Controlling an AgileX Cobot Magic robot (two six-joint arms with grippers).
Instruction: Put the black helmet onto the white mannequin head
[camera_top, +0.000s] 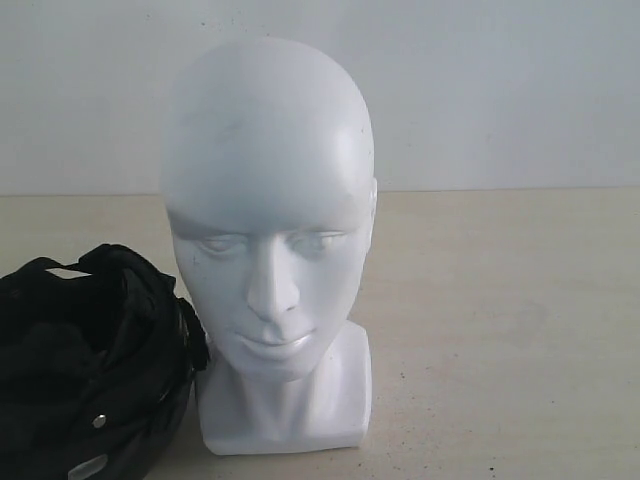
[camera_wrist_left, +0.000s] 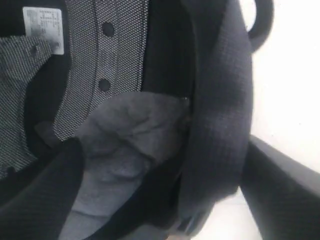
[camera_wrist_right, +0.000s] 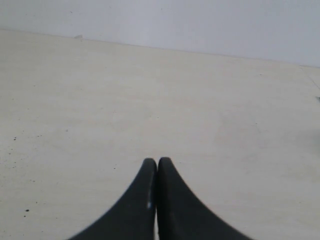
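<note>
My L fingers (camera_wrist_left: 287, 190) wide apart astride black helmet (camera_top: 90, 380) rim; helmet opening-up, bench (camera_top: 500, 330) near-left, just beside white mannequin head (camera_top: 270, 200); R fingers (camera_wrist_right: 150, 200) together; risk: rim-only grip slips, helmet knocks head over.

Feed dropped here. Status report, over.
Left gripper open at black helmet's rim. Right gripper shut, empty. Helmet beside bare white mannequin head; no obstruction seen.

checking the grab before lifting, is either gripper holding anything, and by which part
Right gripper is shut on nothing. Left fingers seem to straddle the helmet's rim; a hold cannot be told.
</note>
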